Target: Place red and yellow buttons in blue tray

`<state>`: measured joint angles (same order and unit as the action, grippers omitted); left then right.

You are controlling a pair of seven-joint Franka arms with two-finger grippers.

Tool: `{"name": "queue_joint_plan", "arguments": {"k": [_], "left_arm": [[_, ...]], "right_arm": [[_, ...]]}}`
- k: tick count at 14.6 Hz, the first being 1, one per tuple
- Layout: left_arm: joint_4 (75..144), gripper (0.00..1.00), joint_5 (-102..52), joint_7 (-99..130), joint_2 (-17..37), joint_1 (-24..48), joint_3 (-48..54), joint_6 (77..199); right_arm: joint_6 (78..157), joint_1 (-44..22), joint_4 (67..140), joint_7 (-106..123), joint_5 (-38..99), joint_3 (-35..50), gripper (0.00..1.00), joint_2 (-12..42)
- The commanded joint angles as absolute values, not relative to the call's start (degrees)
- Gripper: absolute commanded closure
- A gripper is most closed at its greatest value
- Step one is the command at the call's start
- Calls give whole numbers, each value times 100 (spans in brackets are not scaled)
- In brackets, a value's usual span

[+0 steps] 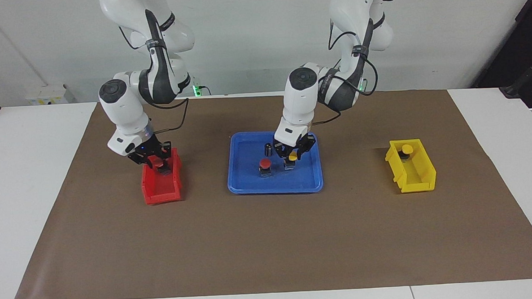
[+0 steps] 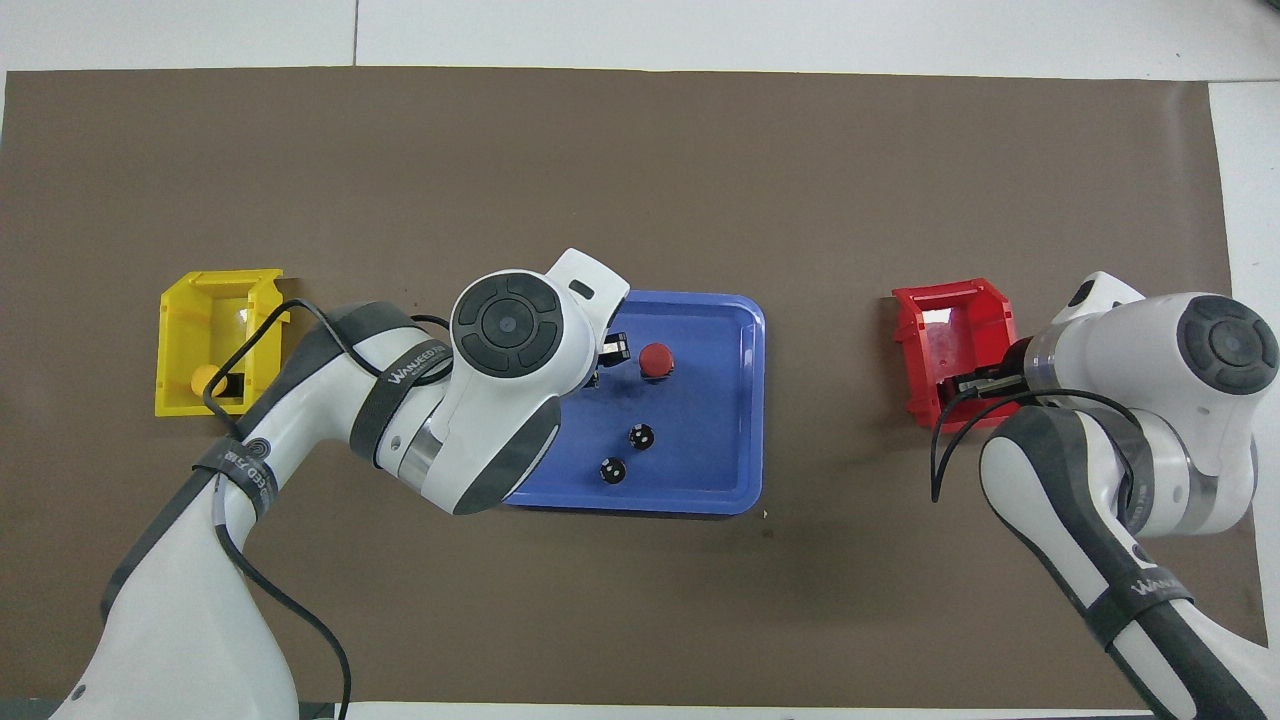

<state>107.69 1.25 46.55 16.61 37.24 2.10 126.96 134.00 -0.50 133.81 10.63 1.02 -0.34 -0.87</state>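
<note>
Gripping or releasing cannot be told for the left hand (image 1: 292, 153): its fingers straddle a yellow button (image 1: 290, 158) that stands on the floor of the blue tray (image 1: 245, 186). If the fingers lift away while touching the cap, the button may tip or be dragged along. A red button (image 1: 265, 165) stands just beside it in the tray, and two dark capless cylinders (image 2: 627, 453) stand nearer to the robots; a sideways retreat could knock any of these over.

The right hand (image 1: 155, 160) is down inside the red bin (image 1: 161, 190), fingers around a second red button (image 1: 158, 163); whether they clamp it cannot be told. A fingertip catching the bin wall could drag the light bin across the tabletop (image 1: 270, 239). The second yellow button (image 1: 406, 149) lies in the yellow bin (image 1: 417, 179), toward the left arm's end.
</note>
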Motion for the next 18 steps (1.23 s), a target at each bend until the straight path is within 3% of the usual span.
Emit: {"name": "queue_joint_plan", "arguments": {"k": [1, 2, 3, 4, 7, 10, 15, 18], "left_arm": [[10714, 68, 79, 4632, 1775, 3753, 114, 12849], [10696, 33, 70, 4649, 1775, 3762, 106, 12797], [10661, 14, 88, 4667, 1767, 3805, 88, 12692], [10522, 8, 97, 4632, 1706, 3806, 88, 12352], [10196, 4, 167, 3933, 1180, 3631, 9, 11078], [10195, 0, 167, 2693, 739, 2867, -53, 10390], [10406, 0, 167, 355, 317, 1084, -53, 10107], [10494, 0, 167, -533, 299, 258, -53, 10273]], "right_arm": [[13264, -8, 13264, 1213, 202, 44, 66, -167], [13071, -52, 13054, 1204, 202, 53, 67, -115], [12774, -114, 12721, 1187, 202, 53, 67, -10], [12309, -166, 12291, 1169, 202, 53, 67, 113], [11008, -211, 10947, 1134, 167, 88, 67, 517], [10521, -657, 10153, 329, 88, 193, 67, 790], [11372, -2028, 10177, -2149, 97, 202, 67, 1071], [11968, -2416, 10274, -2802, 79, 202, 67, 1484]]}}
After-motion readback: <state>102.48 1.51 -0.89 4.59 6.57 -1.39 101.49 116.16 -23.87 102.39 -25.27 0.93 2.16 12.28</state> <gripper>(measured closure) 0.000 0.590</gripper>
